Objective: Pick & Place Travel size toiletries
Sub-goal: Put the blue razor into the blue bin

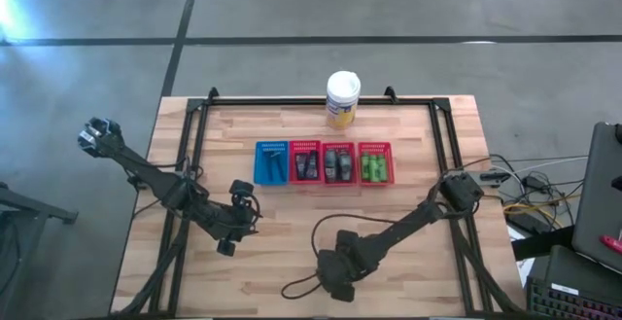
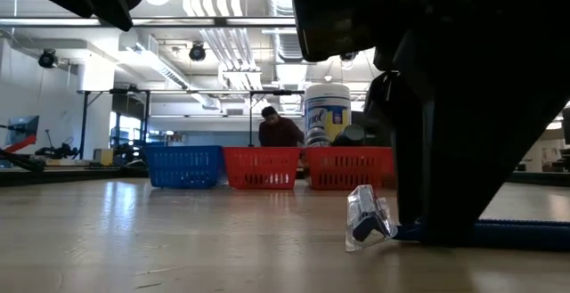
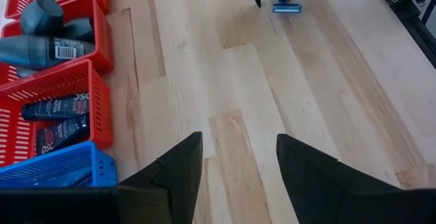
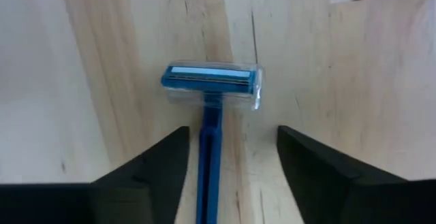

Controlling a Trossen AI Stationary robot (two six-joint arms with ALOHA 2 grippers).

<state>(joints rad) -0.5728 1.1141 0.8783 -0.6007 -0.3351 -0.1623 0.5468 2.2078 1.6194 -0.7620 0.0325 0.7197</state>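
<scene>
So my right gripper (image 4: 231, 176) was down at the lower middle of the high view, fingers spread wide on either side of a blue razor (image 4: 212, 94) lying flat on the table (image 1: 408, 262). The handle ran between the fingers without either one touching it. The razor head had a clear cap over it. In the low view the razor (image 2: 367, 220) sat lower right, right next to the big dark bulk of that arm.

The left gripper (image 3: 235, 169) was hanging over bare wood at the lower left of the high view, fingers wide apart too, nothing in them.

Toiletries were parked in a row of four baskets mid-frame in the high view: a blue basket (image 1: 271, 162), then three red ones. The second basket (image 1: 306, 162) had dark tubes (image 3: 56, 108), and all I could read on them was "DSC". The third basket (image 1: 338, 162) had grey oval tubes (image 3: 48, 47) with a barcode sticker, print too small to read. The far right basket (image 1: 375, 162) had green bottles (image 1: 374, 169).

A yellow canister (image 1: 342, 99) with a white lid stood behind the baskets; couldn't read the label for sure. A person (image 2: 280, 130) showed in the room beyond the table.
</scene>
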